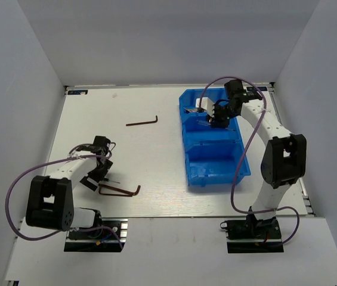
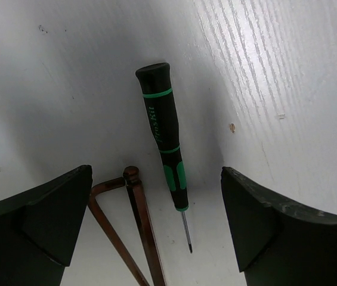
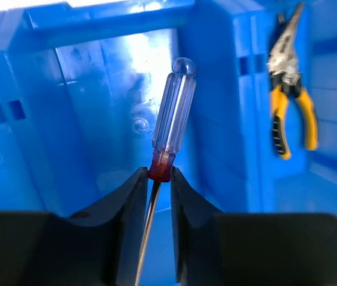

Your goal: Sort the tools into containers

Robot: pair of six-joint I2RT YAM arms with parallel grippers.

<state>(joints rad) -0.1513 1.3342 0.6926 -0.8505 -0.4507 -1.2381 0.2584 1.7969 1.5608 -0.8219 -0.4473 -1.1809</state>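
Note:
My left gripper (image 1: 98,174) (image 2: 156,177) is open and low over the table. A green-black screwdriver (image 2: 165,140) lies between its fingers, and two brown L-shaped hex keys lie beside it. A third hex key (image 1: 142,122) lies at the table's far middle. My right gripper (image 1: 218,117) (image 3: 159,176) is shut on the red collar of a clear-blue-handled screwdriver (image 3: 171,113), held inside the blue bin (image 1: 215,168) over its far part. Yellow-handled pliers (image 3: 291,95) lie in the bin behind a divider, to the right in the right wrist view.
The bin's walls and dividers (image 3: 216,89) stand close around my right gripper. The white table (image 1: 156,161) is edged by grey walls at the left, right and back. Purple cables loop off both arms.

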